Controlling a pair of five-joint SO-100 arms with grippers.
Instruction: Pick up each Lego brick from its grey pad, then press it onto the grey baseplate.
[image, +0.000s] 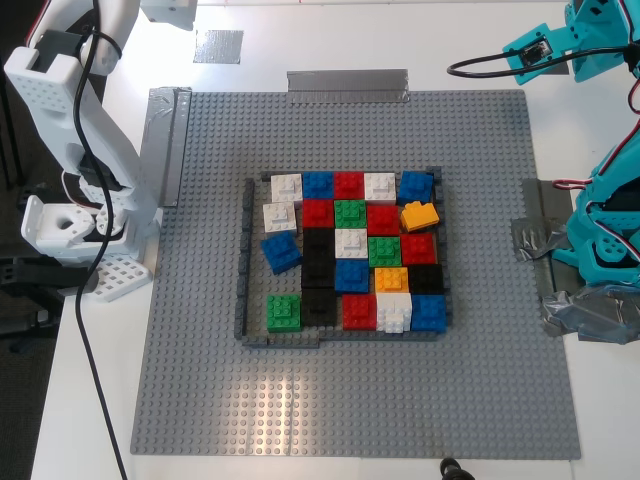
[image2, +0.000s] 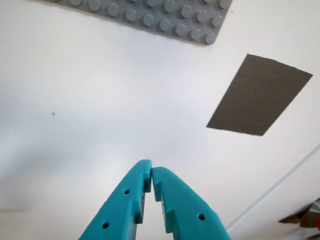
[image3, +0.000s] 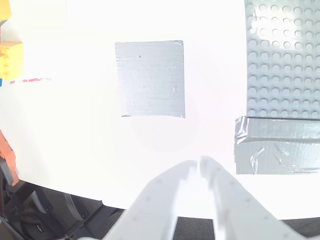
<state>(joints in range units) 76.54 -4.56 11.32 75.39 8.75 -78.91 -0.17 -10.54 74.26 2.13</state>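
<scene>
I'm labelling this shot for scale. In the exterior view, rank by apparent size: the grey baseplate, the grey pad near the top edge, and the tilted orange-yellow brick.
1. grey baseplate
2. grey pad
3. orange-yellow brick, slightly smaller than the pad

Duct-tape strips (image: 347, 84) at plate edges; black cable (image: 92, 340) — white tabletop (image: 600, 440).

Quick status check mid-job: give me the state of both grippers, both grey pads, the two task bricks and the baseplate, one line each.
My first gripper: shut, holding nothing.
My second gripper: shut, holding nothing.
Grey pad by my first gripper: bare, no brick on it.
Grey pad by my second gripper: bare, no brick on it.
Green brick: on the baseplate inside the frame.
Orange-yellow brick: tilted, not flat.
Grey baseplate: taped down at its edges.
</scene>
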